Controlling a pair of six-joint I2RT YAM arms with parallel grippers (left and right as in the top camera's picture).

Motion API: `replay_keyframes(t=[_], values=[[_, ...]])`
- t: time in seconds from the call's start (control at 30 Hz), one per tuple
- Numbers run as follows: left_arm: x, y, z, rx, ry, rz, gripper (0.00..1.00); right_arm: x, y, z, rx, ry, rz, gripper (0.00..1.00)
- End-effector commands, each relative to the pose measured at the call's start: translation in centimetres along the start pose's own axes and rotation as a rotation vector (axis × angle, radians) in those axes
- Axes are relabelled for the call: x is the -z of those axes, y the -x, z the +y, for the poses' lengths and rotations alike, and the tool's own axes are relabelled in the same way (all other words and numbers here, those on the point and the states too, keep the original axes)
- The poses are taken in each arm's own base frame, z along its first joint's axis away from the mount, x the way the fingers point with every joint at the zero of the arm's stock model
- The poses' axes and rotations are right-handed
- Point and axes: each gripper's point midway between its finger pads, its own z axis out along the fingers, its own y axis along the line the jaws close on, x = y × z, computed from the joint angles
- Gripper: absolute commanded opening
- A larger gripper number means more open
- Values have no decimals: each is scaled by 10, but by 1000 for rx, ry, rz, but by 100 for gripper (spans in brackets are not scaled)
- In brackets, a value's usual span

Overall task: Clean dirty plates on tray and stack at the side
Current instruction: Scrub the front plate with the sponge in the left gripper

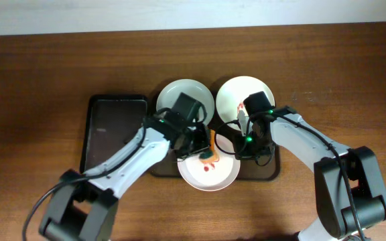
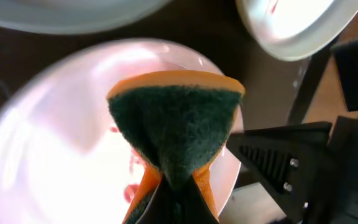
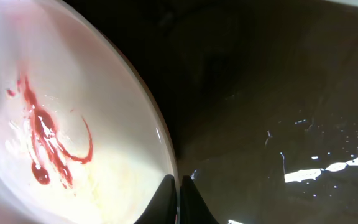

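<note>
My left hand [image 2: 169, 202] pinches a folded green-and-orange sponge [image 2: 176, 134], green face outward, over the front plate [image 2: 55, 137]; I cannot tell whether it touches. This plate lies at the 6 o'clock edge of the tray [image 1: 263, 169], with a red smear [image 3: 45, 137] inside. My right hand [image 3: 179, 199] has its fingers pressed together on that plate's rim at about 3 o'clock, the rim running between them. Farther out, two more plates sit on the tray: the far-left plate [image 1: 179, 94] at 11 o'clock looks clean, and the far-right plate [image 1: 236, 94] at 1 o'clock has thin red marks. A narrower black tray [image 1: 109, 127] lies on the counter [image 1: 45, 67] at 9 o'clock, just beside the brown one.
</note>
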Motion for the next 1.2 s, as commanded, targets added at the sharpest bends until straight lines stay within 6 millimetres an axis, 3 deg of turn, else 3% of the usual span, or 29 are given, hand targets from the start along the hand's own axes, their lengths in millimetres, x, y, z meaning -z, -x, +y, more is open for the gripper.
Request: replay_keyframes(t=[0.0,0.3,0.6,0.8,1.0,1.17], values=[[-21,-18,-15,14,-55,101,0,-5,-5,-6,1,-32,17,4],[-59,-25,3,51,7,155,0,-5,-5,-6,1,-31,17,4],[-65,-14,26,32,146,52,1,-5,-6,-6,-1,-32,22,4],[-63,-5,39,29,218,-6,0,-5,-6,-6,-1,-32,24,4],[-42,-16,83,81,409,19,0,-5,-6,-6,-2,-33,24,4],[-12,-14,76,8,379,23,0,-4,-6,-7,-3,-33,23,4]])
